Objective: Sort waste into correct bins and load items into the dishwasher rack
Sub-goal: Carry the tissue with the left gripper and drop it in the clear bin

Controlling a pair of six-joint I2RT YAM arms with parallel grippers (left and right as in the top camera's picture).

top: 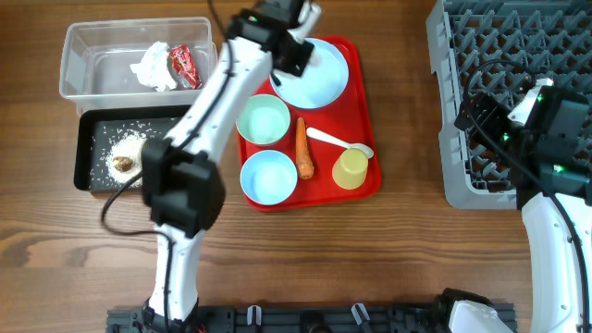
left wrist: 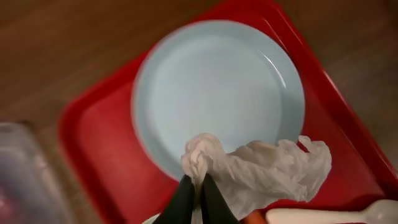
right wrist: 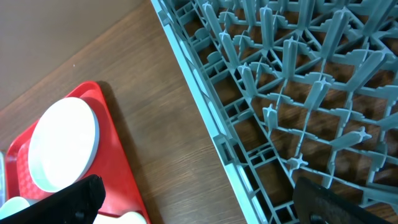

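Observation:
My left gripper (left wrist: 198, 182) is shut on a crumpled white tissue (left wrist: 261, 171) and holds it just above the near rim of the pale blue plate (left wrist: 217, 93) on the red tray. In the overhead view the left gripper (top: 294, 39) is over the plate (top: 319, 79). The clear tub (top: 88, 55) holds another tissue (top: 153, 67) and the red wrapper (top: 185, 65). The black tray (top: 88, 153) holds rice and a brown lump (top: 122, 165). The carrot (top: 303, 148) lies on the red tray. My right gripper (right wrist: 208, 202) is open and empty over the grey rack's (top: 518, 28) left edge.
The red tray (top: 365, 102) also carries the pale green bowl (top: 263, 120), the light blue bowl (top: 268, 176), the yellow cup (top: 351, 168) and the white spoon (top: 338, 141). The rack's pegs (right wrist: 292, 81) stand under my right gripper.

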